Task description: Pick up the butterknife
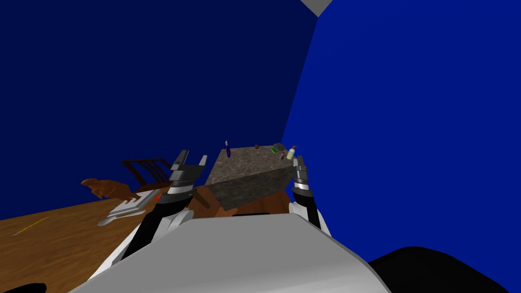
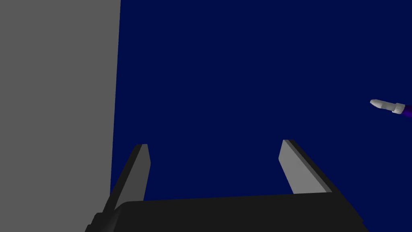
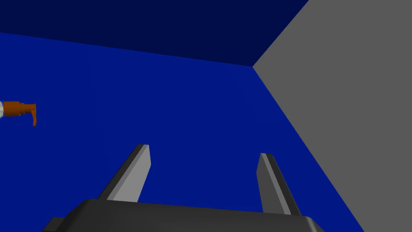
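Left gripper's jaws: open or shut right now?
Open. In the left wrist view the left gripper has its jaws standing wide apart, holding nothing.

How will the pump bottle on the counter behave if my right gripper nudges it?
The pump bottle looks tall and narrow, so it would probably tip rather than slide. It stands near a corner of the counter, so it may well fall off. Its spout juts sideways and could snag the right gripper.
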You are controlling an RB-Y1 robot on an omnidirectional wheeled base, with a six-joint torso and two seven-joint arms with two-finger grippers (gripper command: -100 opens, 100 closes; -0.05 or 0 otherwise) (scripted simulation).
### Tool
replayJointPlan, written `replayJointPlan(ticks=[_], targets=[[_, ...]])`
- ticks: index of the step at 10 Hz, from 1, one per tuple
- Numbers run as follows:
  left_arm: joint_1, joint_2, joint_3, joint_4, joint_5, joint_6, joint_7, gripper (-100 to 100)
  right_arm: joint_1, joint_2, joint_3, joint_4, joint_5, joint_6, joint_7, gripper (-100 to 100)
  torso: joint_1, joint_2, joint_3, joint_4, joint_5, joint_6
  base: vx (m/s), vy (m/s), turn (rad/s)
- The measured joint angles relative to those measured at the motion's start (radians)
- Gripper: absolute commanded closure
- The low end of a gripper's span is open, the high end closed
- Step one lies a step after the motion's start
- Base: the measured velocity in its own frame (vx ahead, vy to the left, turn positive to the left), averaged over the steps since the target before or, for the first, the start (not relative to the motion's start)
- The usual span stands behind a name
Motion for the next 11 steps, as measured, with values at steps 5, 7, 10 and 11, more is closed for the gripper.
replayJointPlan(ticks=[5, 7, 10, 11], targets=[[-0.007, 0.137, -0.012, 0.069, 0.101, 0.012, 0.031, -100, 0.0, 0.0, 0.0, 0.0, 0.0, 0.0, 0.0, 0, 0.0, -0.002, -0.001, 0.0, 0.0, 0.0, -0.061, -0.026, -0.038], [-0.009, 0.19, -0.022, 0.092, 0.142, 0.024, 0.038, -100, 0.0, 0.0, 0.0, 0.0, 0.0, 0.0, 0.0, 0, 0.0, -0.003, -0.001, 0.0, 0.0, 0.0, -0.044, -0.028, -0.053], [-0.012, 0.281, -0.033, 0.136, 0.214, 0.043, 0.056, -100, 0.0, 0.0, 0.0, 0.0, 0.0, 0.0, 0.0, 0, 0.001, -0.003, -0.002, -0.001, 0.0, 0.0, -0.04, -0.023, -0.058], [-0.011, 0.307, -0.038, 0.143, 0.229, 0.05, 0.058, -100, 0.0, 0.0, 0.0, 0.0, 0.0, 0.0, 0.0, 0, 0.001, -0.003, -0.002, -0.001, 0.0, 0.0, -0.031, -0.031, -0.102]])
